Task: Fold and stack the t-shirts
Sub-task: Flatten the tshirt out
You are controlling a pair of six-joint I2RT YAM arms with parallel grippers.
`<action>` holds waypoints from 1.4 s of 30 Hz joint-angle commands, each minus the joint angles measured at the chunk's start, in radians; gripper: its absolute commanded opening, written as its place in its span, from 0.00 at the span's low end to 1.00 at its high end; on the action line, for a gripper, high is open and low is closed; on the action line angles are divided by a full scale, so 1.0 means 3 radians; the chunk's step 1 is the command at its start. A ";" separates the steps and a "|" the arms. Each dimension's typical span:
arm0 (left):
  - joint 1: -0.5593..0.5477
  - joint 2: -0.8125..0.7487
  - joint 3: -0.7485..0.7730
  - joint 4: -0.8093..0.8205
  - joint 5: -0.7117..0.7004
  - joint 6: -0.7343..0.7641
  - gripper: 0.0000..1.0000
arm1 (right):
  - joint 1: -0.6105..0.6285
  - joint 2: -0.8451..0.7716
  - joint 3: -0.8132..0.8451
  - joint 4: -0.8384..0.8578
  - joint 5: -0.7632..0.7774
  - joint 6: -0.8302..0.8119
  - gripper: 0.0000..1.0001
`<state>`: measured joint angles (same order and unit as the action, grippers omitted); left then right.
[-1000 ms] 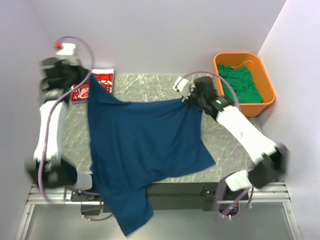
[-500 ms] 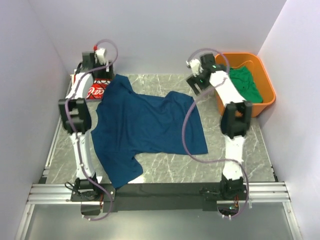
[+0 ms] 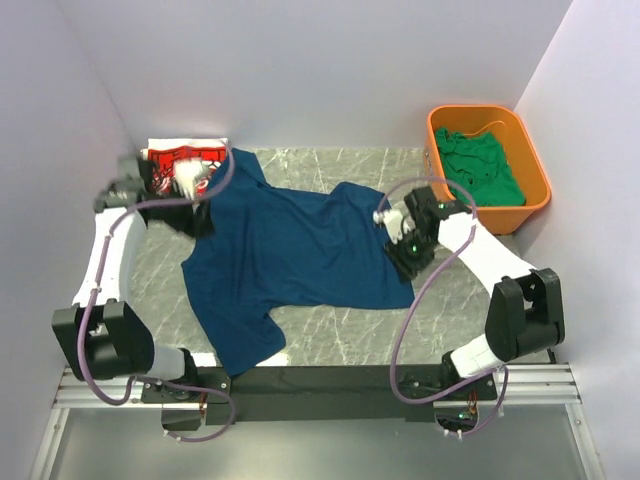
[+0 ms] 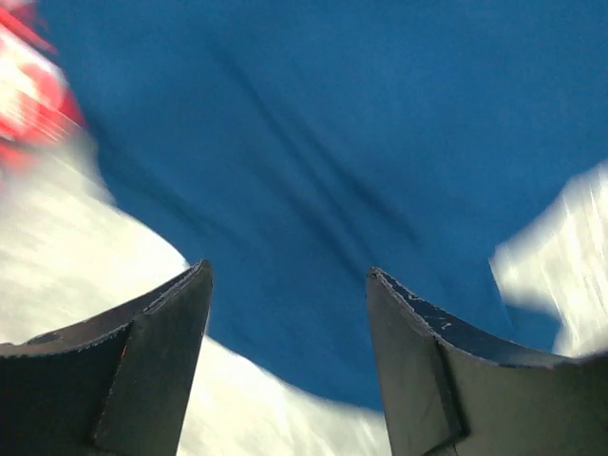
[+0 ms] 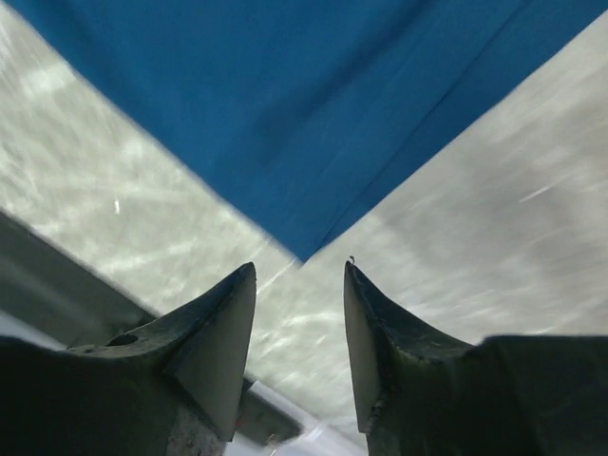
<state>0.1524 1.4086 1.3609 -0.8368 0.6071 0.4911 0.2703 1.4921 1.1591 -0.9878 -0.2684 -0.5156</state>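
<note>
The navy blue t-shirt point(image 3: 295, 250) lies spread flat on the marble table, one sleeve reaching the near edge. My left gripper point(image 3: 198, 216) hovers open over its left edge, nothing between the jaws; in the left wrist view the blue cloth point(image 4: 323, 161) fills the frame past the left gripper point(image 4: 285, 275). My right gripper point(image 3: 408, 260) stands open over the shirt's right edge, and the right gripper point(image 5: 299, 268) has a corner of the blue cloth point(image 5: 304, 114) just ahead of its tips. The folded red t-shirt point(image 3: 180, 160) lies at the back left. The green t-shirt point(image 3: 482, 165) sits in the tub.
An orange tub point(image 3: 535, 190) stands at the back right of the table point(image 3: 480, 310). Side walls close in on the left and right. A black rail point(image 3: 330, 380) with the arm bases runs along the near edge.
Both grippers let go of the blue shirt, which dropped flat onto the table. The arms swung to the back, then came forward and down over its left and right edges.
</note>
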 commanded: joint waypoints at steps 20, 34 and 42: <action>-0.0482 -0.0405 -0.1944 -0.0478 -0.0725 0.1512 0.76 | -0.0032 0.0492 -0.0561 0.0133 0.0169 0.0369 0.54; -0.0728 -0.0140 -0.2169 -0.0146 -0.0981 0.1763 0.18 | -0.0072 0.0155 0.0052 -0.0286 -0.0123 0.0394 0.00; -0.0278 0.0274 -0.1511 -0.0554 -0.0781 0.2065 0.01 | -0.0261 0.0776 0.0829 0.0076 -0.0026 0.0558 0.00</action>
<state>0.0200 1.4441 0.8055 -0.9432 0.3286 1.0439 0.2173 1.6093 1.3205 -1.0294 -0.2966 -0.3775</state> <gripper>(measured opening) 0.013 0.007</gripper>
